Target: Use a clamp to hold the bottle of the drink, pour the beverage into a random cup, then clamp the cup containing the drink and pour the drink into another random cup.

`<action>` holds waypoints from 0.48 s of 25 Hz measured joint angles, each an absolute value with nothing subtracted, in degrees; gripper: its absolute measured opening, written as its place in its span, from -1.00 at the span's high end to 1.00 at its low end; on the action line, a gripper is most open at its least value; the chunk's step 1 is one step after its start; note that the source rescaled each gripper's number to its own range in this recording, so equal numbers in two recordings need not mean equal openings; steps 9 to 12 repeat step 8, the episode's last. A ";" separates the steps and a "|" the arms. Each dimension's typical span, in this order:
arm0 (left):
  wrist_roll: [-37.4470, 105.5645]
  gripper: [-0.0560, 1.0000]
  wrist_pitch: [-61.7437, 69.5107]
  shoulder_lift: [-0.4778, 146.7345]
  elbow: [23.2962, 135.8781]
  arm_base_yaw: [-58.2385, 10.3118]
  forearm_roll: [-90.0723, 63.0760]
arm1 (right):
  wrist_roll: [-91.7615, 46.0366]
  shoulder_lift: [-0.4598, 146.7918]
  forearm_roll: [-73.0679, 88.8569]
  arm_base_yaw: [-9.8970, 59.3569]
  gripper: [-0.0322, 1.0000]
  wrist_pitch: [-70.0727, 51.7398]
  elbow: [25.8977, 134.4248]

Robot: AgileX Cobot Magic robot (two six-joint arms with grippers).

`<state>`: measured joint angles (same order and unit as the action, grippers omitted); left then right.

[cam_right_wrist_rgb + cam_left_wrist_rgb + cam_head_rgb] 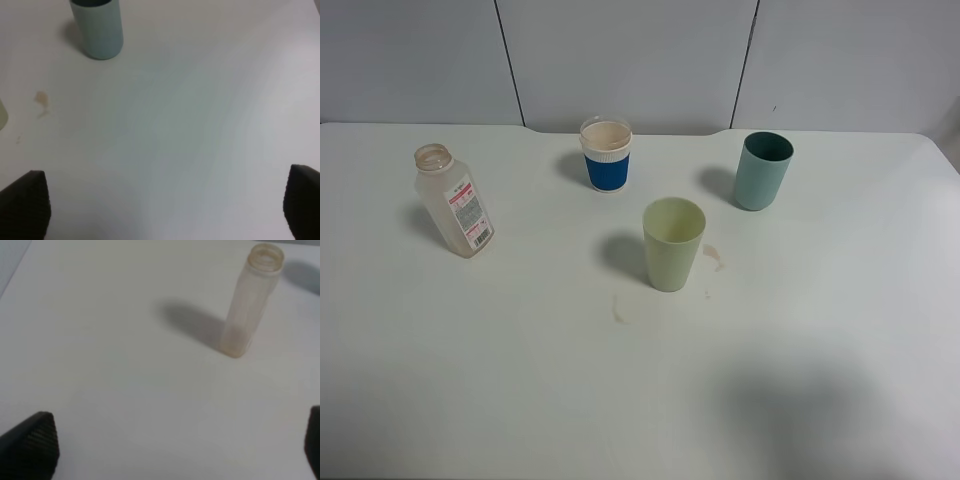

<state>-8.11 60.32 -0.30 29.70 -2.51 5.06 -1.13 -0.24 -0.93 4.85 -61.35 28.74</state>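
Observation:
The clear bottle stands uncapped and upright at the left of the table; the left wrist view shows the bottle well ahead of my open left gripper. The pale yellow-green cup stands mid-table. The teal cup is behind it to the right, and in the right wrist view this teal cup is far ahead of my open right gripper. Neither gripper holds anything. The beverage is visible in the cup with the blue band. No arm appears in the high view.
A white cup with a blue band stands at the back centre. Small brownish drips lie on the white table beside the yellow-green cup, and the same drips show in the right wrist view.

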 joint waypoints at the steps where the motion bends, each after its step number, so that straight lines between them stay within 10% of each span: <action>1: -8.11 -1.00 60.32 -0.30 29.70 -2.51 5.06 | -1.13 -0.24 -0.93 4.85 -0.61 -61.35 28.74; 12: -8.11 -1.00 60.32 -0.30 29.70 -2.51 5.06 | -1.13 -0.24 -0.93 4.85 -0.61 -61.35 28.74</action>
